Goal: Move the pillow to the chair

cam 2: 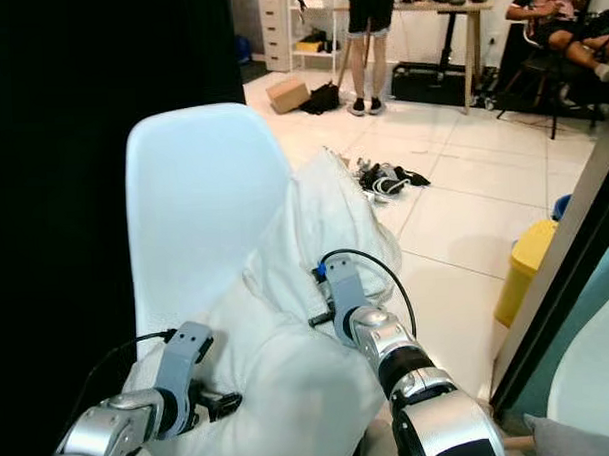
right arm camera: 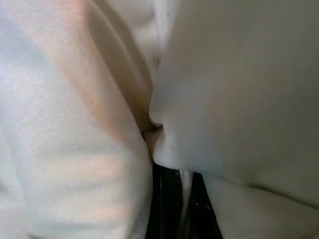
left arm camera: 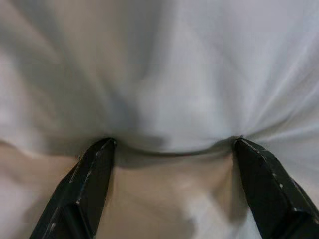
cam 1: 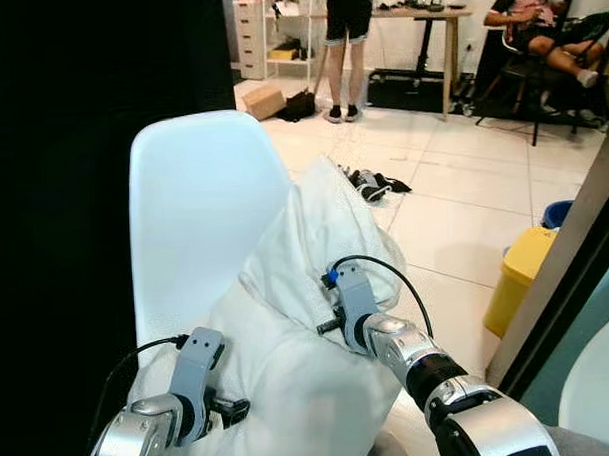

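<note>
A crumpled white pillow (cam 1: 307, 288) lies on the seat of a white plastic chair (cam 1: 199, 212) and leans against its backrest. My left gripper (cam 1: 236, 408) presses into the pillow's lower left side. In the left wrist view its black fingers (left arm camera: 94, 169) stand wide apart against the fabric, so the left gripper (left arm camera: 174, 149) is open. My right gripper (cam 1: 322, 309) is sunk into a fold on the pillow's right side. In the right wrist view its fingers (right arm camera: 172, 194) sit close together, with white cloth bulging around them.
A black wall (cam 1: 63, 196) stands close on the left. A slanted dark panel (cam 1: 566, 259), a yellow bin (cam 1: 521, 275) and another white chair (cam 1: 600, 378) are on the right. Shoes (cam 1: 373, 184) lie on the tiled floor. One person (cam 1: 348, 26) stands and another (cam 1: 538, 25) sits at the back.
</note>
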Available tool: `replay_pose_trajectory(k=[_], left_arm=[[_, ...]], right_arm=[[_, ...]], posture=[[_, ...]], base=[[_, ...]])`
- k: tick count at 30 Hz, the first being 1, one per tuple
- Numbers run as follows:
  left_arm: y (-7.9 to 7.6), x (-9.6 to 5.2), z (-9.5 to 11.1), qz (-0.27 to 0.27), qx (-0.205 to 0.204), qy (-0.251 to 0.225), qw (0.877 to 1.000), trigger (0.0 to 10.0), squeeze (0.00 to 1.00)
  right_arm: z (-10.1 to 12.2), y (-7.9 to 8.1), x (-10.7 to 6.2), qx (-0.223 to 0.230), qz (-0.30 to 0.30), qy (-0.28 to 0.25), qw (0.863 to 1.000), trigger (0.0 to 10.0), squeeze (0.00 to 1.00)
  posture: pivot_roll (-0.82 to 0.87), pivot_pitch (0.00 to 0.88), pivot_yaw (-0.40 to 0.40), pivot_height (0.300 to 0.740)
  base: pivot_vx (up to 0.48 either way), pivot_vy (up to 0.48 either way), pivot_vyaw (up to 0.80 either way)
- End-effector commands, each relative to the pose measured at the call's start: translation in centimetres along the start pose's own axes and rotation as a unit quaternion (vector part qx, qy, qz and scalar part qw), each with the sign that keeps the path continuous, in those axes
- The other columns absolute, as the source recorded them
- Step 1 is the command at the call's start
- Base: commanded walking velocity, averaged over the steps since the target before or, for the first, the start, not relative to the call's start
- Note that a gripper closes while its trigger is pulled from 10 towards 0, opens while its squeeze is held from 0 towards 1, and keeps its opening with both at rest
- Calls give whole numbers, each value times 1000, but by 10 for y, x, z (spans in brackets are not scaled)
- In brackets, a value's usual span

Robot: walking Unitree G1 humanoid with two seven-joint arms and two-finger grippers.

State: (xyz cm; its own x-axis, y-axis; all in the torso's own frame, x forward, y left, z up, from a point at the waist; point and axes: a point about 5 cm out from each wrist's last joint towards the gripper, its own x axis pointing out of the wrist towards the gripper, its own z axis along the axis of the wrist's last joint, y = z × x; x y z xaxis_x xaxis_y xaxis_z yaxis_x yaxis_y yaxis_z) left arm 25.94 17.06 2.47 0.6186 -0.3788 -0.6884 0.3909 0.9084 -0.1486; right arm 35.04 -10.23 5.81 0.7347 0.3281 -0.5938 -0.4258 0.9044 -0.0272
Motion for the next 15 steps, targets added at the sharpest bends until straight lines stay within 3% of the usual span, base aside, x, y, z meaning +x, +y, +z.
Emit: replay_pose_trajectory(k=[1, 2, 13, 15], left_arm=[[3, 2, -13, -8, -12, 23, 1000, 4824, 0], [3, 4, -15, -13, -15, 25, 1000, 0, 0], [7, 7, -18, 4, -7, 26, 1000, 0, 0], [17, 5, -13, 51, 33, 15, 998, 0, 0]], right_arm=[[-22, 12, 3, 11, 26, 47, 998, 10000, 0], [-21, 11, 2, 12, 26, 44, 999, 10000, 0], [-16, 9, 2, 17, 23, 33, 999, 10000, 0], [-14, 9, 2, 20, 22, 29, 999, 10000, 0]], posture=[[-141, 0, -26, 547], [-144, 0, -27, 547], [-149, 1, -19, 547], [-149, 4, -17, 547]], base=[[0, 0, 0], [0, 0, 0], [0, 0, 0], [0, 0, 0]])
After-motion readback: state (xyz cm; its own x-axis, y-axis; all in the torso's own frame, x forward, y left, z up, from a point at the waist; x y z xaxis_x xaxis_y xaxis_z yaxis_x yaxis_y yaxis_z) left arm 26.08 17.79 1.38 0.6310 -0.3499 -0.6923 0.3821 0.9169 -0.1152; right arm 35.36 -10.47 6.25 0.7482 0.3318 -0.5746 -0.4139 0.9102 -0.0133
